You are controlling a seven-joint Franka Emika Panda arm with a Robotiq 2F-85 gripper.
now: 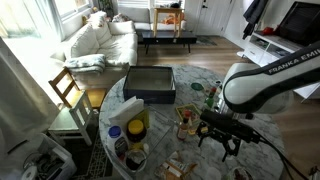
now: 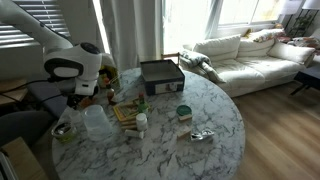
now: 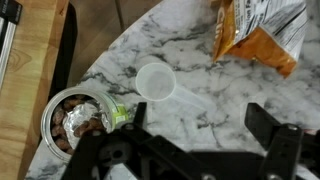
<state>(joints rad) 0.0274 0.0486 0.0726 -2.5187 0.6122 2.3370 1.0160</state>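
The gripper (image 3: 190,150) hangs over the edge of a round marble table (image 3: 150,40) with its jaws spread wide and nothing between them. In the wrist view the 2 dark fingers (image 3: 272,135) come in from the bottom of the picture.

A clear plastic scoop (image 3: 165,88) lies on the marble just beyond the fingertips. It is nearer the finger on the left of the picture than the other one, and the gripper does not touch it. The scoop's round mouth faces the camera, and its handle points toward the lower right of that view.

Just beside the cup, at the table edge, stands an open tin (image 3: 78,118) with brown contents and crumpled silver foil inside. An orange snack bag (image 3: 255,35) lies further off, at the top right of the wrist view, well apart from the gripper.

In an exterior view the white arm (image 1: 255,85) reaches in over the table, with the gripper (image 1: 225,138) low above the clutter. A dark flat box (image 1: 150,85) sits near the far side of the table, and a yellow bottle (image 1: 137,125) stands at the near edge.

The room is a living room with a wood floor (image 2: 285,130), a pale sofa (image 2: 250,50) under bright windows, and a wooden chair (image 1: 68,90) beside the table.
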